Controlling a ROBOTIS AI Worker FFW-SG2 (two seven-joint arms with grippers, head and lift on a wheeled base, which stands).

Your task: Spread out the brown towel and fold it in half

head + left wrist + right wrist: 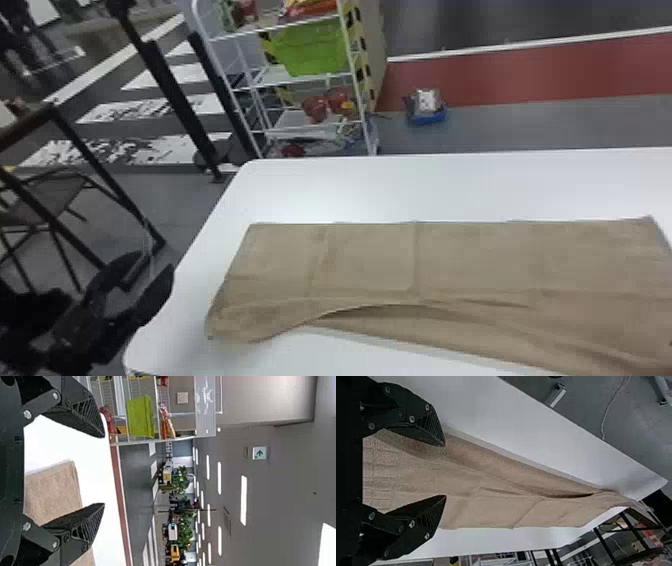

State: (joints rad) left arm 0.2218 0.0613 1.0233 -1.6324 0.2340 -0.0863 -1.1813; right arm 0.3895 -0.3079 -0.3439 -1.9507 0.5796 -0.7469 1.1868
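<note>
The brown towel (465, 260) lies in a long strip across the white table, its far edge fairly straight. Its near side is uneven, with a lifted, wavy layer above a lower one toward the left. At the lower left, off the table's left edge, is my left gripper (145, 285); in the left wrist view the left gripper (104, 470) is open, with part of the towel (53, 490) beyond its fingers. My right gripper (445, 471) stands open over the towel (486, 494) in the right wrist view, nothing pinched between its fingers.
The white table (380, 190) has its left edge beside my left gripper. Behind it stands a white wire rack (300, 80) with a green bin (312, 47). A dark-framed table (80, 145) is at the left, and a blue container (426, 116) sits on the floor.
</note>
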